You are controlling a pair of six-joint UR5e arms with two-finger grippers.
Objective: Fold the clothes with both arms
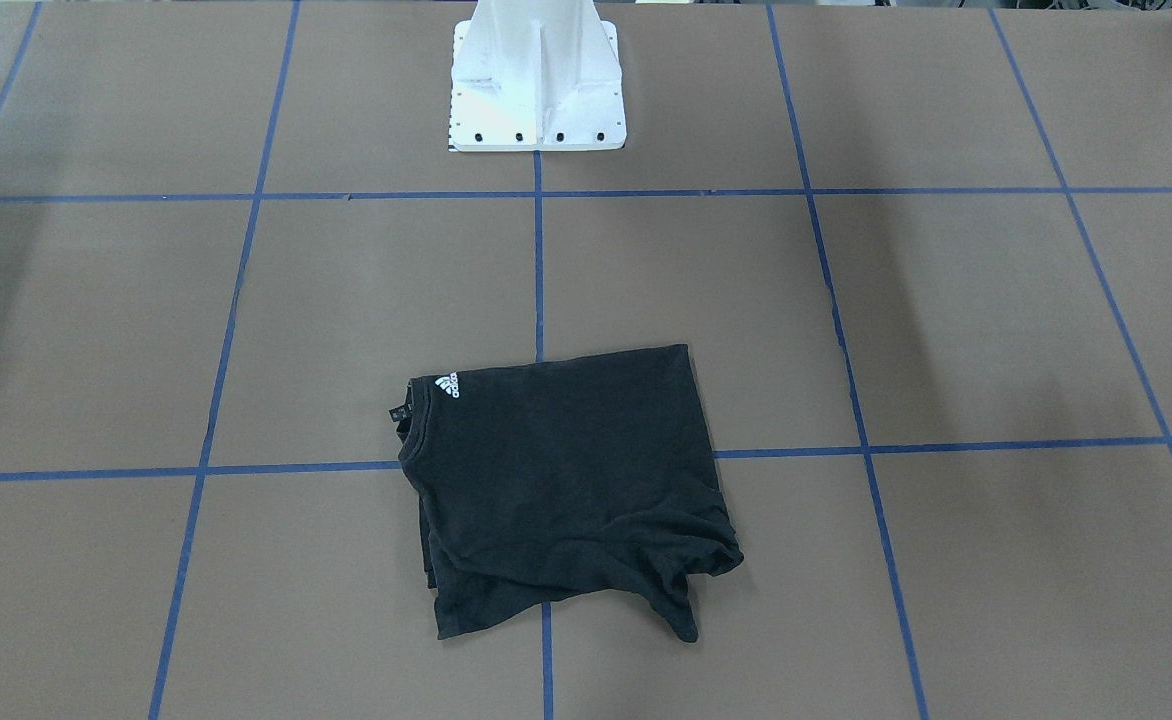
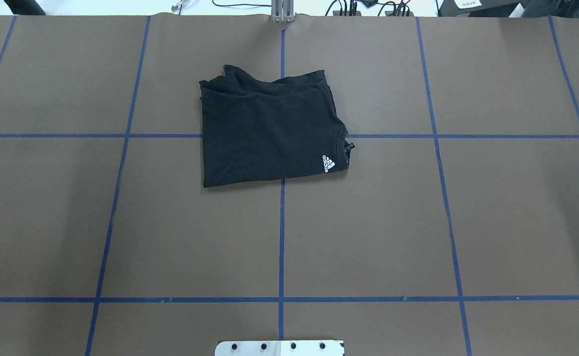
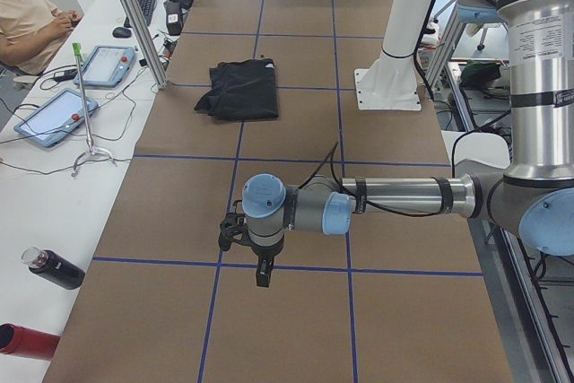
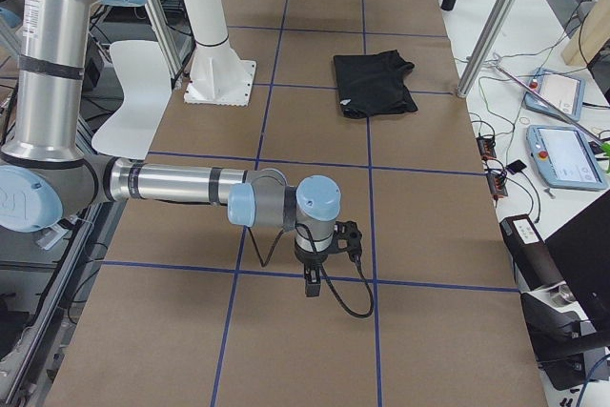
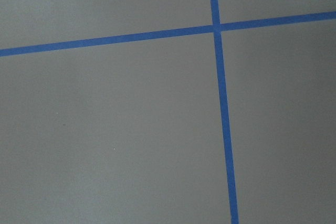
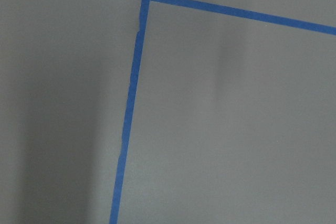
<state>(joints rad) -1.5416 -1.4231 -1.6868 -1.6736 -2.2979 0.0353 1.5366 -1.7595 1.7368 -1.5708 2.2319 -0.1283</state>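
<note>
T-shirt (image 2: 269, 133) folded small, lying flat on tabletop (image 2: 368, 222), well away from both hands, probably apart because finished. Left hand (image 3: 261, 274) and right hand (image 4: 312, 285) hanging low over tabletop; spread or pressed together, cannot tell. Black bottle (image 3: 52, 268) out past left hand, off tabletop, insides hidden.

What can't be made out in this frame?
- T-shirt: underside and inner layers hidden by its own folds, every view.
- Person: cut off by exterior left view's edge.
</note>
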